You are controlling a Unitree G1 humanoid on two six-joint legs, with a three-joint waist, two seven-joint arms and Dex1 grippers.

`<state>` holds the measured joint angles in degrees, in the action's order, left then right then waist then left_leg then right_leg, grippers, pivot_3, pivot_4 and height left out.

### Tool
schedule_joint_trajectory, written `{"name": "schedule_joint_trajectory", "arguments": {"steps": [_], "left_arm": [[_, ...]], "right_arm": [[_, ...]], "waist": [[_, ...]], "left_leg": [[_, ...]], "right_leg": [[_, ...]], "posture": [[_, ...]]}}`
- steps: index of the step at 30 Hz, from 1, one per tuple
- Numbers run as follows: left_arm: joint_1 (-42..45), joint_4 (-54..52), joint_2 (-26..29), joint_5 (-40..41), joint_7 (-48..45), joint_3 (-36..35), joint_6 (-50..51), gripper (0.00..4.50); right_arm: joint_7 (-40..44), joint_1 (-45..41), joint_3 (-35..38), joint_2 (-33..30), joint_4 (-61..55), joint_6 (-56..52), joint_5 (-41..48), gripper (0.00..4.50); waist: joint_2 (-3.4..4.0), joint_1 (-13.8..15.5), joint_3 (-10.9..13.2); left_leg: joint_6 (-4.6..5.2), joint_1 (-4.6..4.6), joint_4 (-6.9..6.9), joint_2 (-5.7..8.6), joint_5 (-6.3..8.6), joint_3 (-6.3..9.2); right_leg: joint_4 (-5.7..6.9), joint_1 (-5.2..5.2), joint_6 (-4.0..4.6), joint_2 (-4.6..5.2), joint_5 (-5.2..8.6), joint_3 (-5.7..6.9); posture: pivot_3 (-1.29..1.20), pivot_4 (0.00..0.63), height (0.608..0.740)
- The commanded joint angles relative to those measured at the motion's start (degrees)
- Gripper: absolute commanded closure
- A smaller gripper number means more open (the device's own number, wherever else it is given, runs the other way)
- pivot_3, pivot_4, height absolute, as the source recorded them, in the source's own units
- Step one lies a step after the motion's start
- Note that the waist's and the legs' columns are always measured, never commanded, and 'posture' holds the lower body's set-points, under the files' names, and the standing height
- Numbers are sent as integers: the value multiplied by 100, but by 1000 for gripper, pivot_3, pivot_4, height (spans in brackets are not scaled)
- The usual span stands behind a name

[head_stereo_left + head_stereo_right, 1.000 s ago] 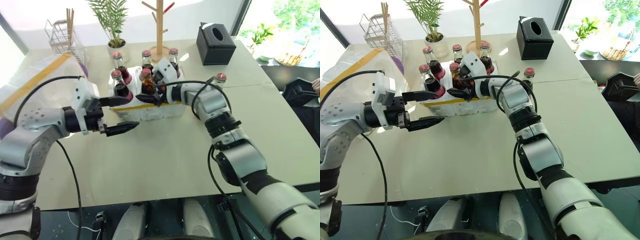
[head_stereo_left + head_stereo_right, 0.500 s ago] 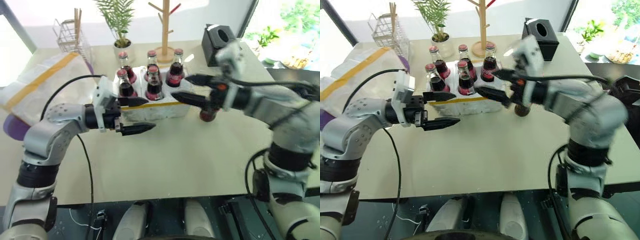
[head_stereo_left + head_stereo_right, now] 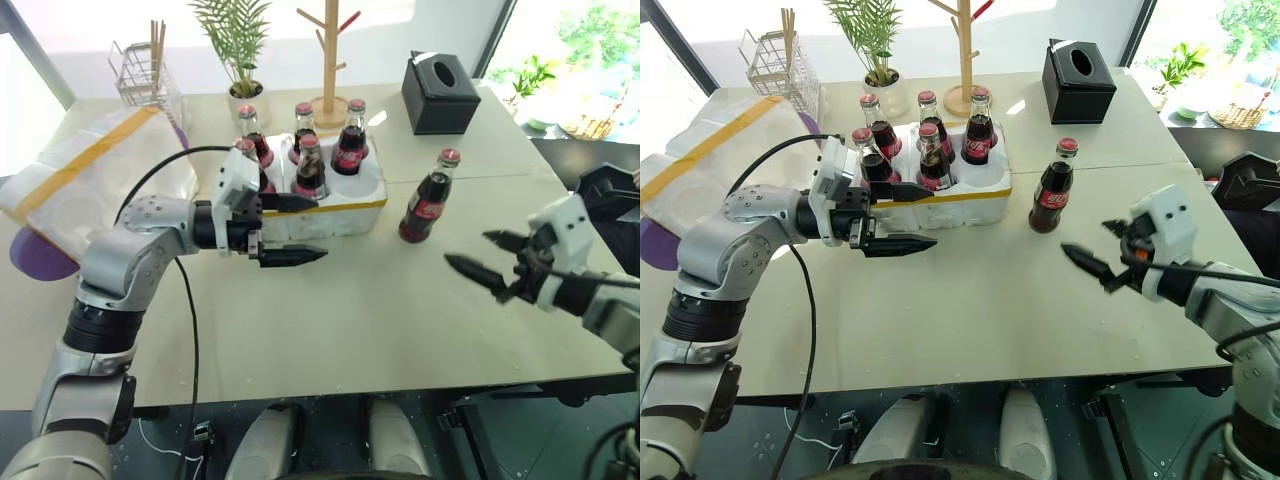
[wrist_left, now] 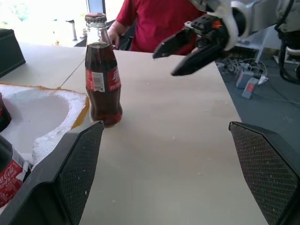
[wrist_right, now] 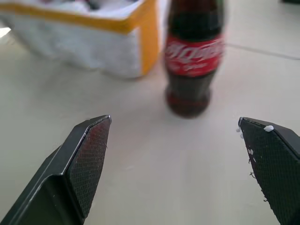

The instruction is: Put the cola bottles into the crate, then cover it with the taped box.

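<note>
Bottles: you have five (image 3: pixel 309 165) standing upright in the crate, caps up, and a sixth, the loose bottle (image 3: pixel 429 196), also upright on the table just beside the crate's right end, not touching it.
Crate: crate (image 3: pixel 340 214) sits mid-table with its long side running left to right and the yellow band facing you; the front right well is bare.
Box: box (image 3: pixel 95 175) lies at the table's left edge, well apart from the crate, with a wide yellow band running slantwise across it.
Left gripper: left gripper (image 3: pixel 296 228) is level, pointing right along the crate's front side, fingers spread wide with nothing between them; the upper finger lies over the crate's front rim, the lower one over bare table.
Right gripper: right gripper (image 3: pixel 478 256) hangs over the table's right part, fingers apart and holding nothing, aimed toward the loose bottle and well short of it.
Room: you have bare table in front of the crate and between the loose bottle and the right gripper.
Far edge: plant (image 3: pixel 234 45), wooden rack (image 3: pixel 326 55), wire basket (image 3: pixel 145 72) and black tissue box (image 3: pixel 442 91) line the back, behind the crate.
Surface: table (image 3: pixel 330 320) is flat and pale beige.
Surroundings: a person in a red shirt (image 4: pixel 154 21) sits beyond the table's right end.
</note>
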<state>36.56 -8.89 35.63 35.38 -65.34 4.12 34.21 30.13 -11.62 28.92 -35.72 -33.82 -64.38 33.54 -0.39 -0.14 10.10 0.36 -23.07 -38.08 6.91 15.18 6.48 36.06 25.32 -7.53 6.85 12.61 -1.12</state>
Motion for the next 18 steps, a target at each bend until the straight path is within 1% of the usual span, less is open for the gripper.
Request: {"name": "schedule_joint_trajectory", "arguments": {"steps": [1,4,11,18], "left_arm": [[55,-126,-5,-53,-19,-11,-97,0],[48,-140,2,-147,6,11,-139,0],[63,-187,-14,-191,50,-21,-119,0],[127,-142,-17,-182,79,-56,-104,0]], "right_arm": [[-289,-170,-290,255,136,630,-164,25],[-391,-238,-656,279,402,1111,-449,25],[-543,-743,-1057,331,1216,1613,-644,25],[-528,-1172,-1602,645,2145,2176,-868,25]], "waist": [[0,-2,0],[0,28,0],[0,63,0],[0,45,0]], "left_leg": [[-8,0,1,0,-5,0],[-22,-2,0,1,-13,0],[-20,-1,0,2,-12,0],[-23,-1,0,2,-14,0]], "right_leg": [[0,0,0,-1,0,0],[-4,0,0,0,0,0],[-4,-1,0,-1,0,-1],[-3,0,0,-2,0,-1]], "posture": [[0,150,740],[0,150,740],[0,150,740],[0,150,740]]}}
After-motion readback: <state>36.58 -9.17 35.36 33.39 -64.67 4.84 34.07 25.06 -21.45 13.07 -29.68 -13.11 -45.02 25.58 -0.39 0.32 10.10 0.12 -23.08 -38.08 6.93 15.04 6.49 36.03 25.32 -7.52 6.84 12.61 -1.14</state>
